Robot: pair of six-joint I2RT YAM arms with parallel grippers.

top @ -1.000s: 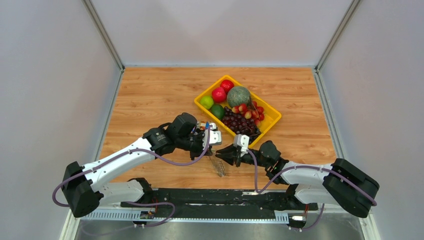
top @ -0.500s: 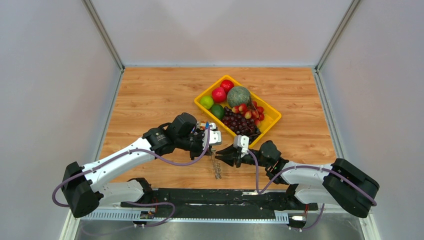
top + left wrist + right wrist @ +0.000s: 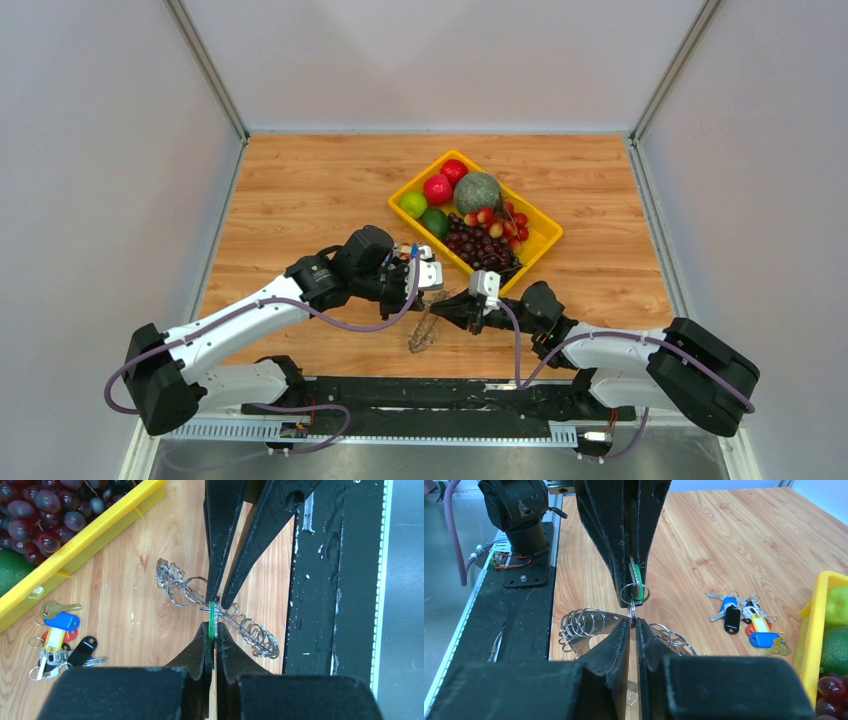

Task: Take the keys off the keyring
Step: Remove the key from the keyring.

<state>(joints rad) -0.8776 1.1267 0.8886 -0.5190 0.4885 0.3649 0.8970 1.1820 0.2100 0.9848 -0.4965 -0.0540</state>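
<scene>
Your right hand (image 3: pixel 633 624) has just pinched the large thin metal keyring (image 3: pixel 230 620) beside the small green tag (image 3: pixel 636 577) that your left hand (image 3: pixel 211 627) pinches; taking the tag off can likely start.

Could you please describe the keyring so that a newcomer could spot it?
Start at the yellow tray on the wooden table. Just off its near corner the left gripper and right gripper meet at the keyring. It is all silver with one green tag, unlike the small bunch with coloured heads lying nearby.

Densely strung silver rings (image 3: pixel 172 582) crowd the thin, slanting keyring (image 3: pixel 197 596).
</scene>
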